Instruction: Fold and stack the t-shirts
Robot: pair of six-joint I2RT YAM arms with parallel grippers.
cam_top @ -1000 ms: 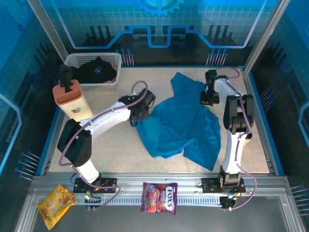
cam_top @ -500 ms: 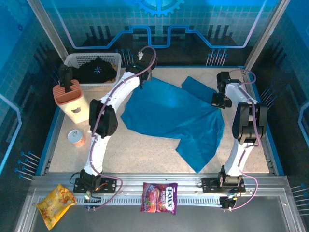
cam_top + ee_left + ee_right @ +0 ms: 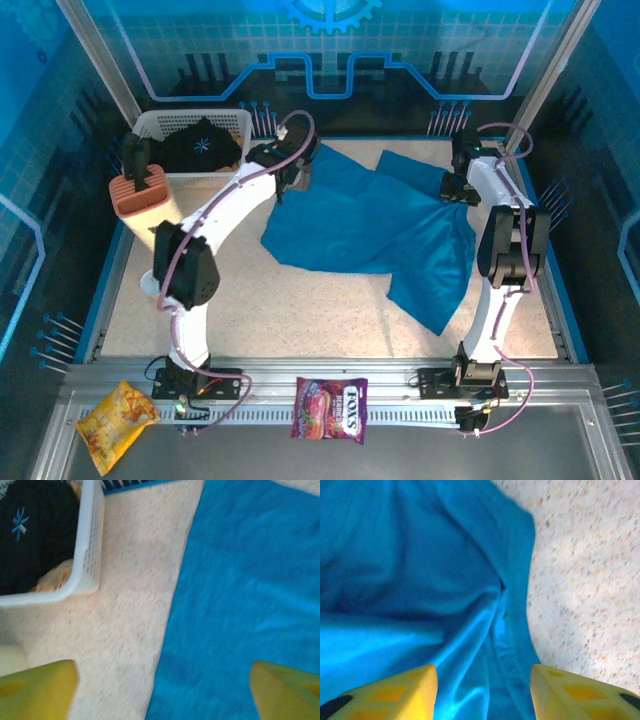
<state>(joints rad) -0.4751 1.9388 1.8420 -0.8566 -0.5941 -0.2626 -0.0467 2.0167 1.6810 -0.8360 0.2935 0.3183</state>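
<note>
The teal-blue t-shirt (image 3: 370, 225) lies spread and rumpled over the middle and right of the table. My left gripper (image 3: 290, 175) hovers open over the shirt's back-left edge; in the left wrist view the edge of the teal-blue shirt (image 3: 250, 580) runs between the wide-apart fingers of that gripper (image 3: 160, 692). My right gripper (image 3: 455, 187) stands open over folds at the shirt's back-right; creased cloth (image 3: 420, 570) lies under the gap of that gripper (image 3: 482, 692). The black t-shirt (image 3: 200, 145) with a pale starburst print sits bunched in the white basket (image 3: 150, 120), also visible in the left wrist view (image 3: 30, 535).
The basket wall (image 3: 87, 555) stands just left of the left gripper. An orange-topped beige container (image 3: 140, 200) is at the table's left edge. A yellow snack bag (image 3: 115, 420) and a candy bag (image 3: 330, 408) lie on the front rail. Bare tabletop (image 3: 300, 310) shows at the front.
The teal-blue shirt has been drawn out wider toward the back left and right and lies flatter. My left gripper swung to the back, then eased slightly nearer. My right gripper shifted back and right.
</note>
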